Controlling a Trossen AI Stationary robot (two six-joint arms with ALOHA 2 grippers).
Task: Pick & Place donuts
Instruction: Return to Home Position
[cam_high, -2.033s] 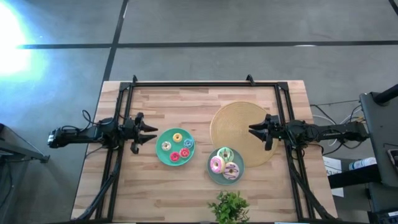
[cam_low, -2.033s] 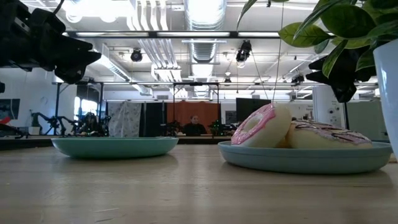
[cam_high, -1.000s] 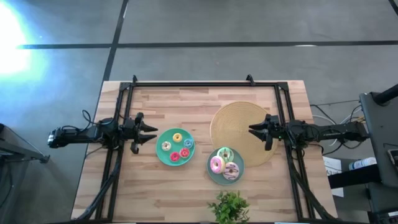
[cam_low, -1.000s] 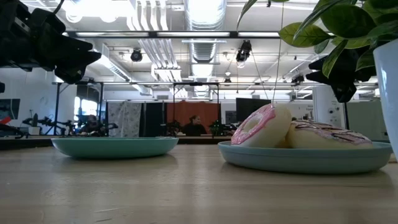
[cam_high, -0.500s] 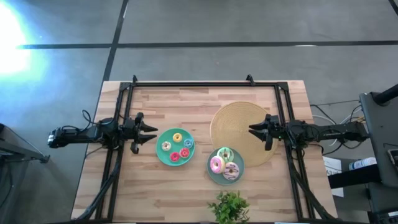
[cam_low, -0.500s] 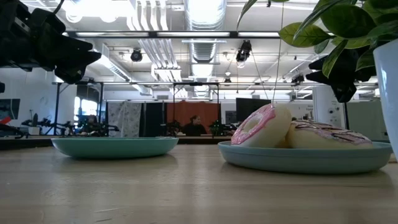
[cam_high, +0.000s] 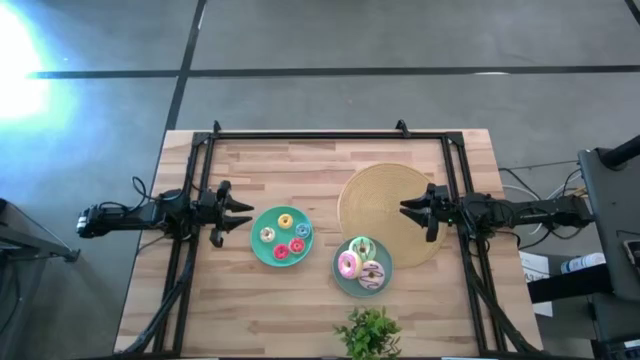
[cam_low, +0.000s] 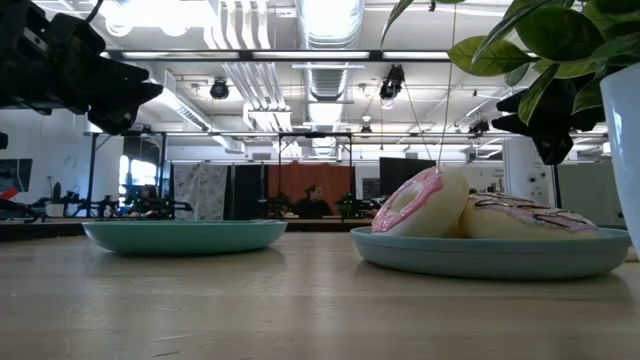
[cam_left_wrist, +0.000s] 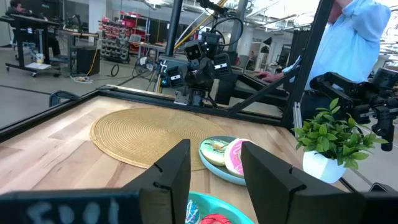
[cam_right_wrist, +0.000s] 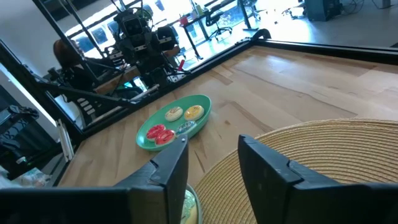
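Note:
Three larger donuts lie on a teal plate (cam_high: 361, 284) near the front: green (cam_high: 361, 246), pink (cam_high: 348, 264) and white-purple (cam_high: 371, 274). In the low view the pink donut (cam_low: 415, 203) leans up on the others. Several tiny donuts (cam_high: 284, 238) lie on a second teal plate (cam_high: 258, 247) to the left. My left gripper (cam_high: 245, 214) hovers open just left of that plate, pointing level at it, nothing between its fingers (cam_left_wrist: 171, 171). Open and just as bare, my right gripper (cam_high: 413, 214) hovers over the right part of the tan woven mat (cam_high: 380, 205).
A potted plant (cam_high: 369, 332) stands at the table's near edge, close to the plate of larger donuts. A black frame (cam_high: 310, 134) runs along the table's far edge and sides. Bare wood lies at the near left and far left. A person (cam_left_wrist: 364, 37) stands beyond the table's right side.

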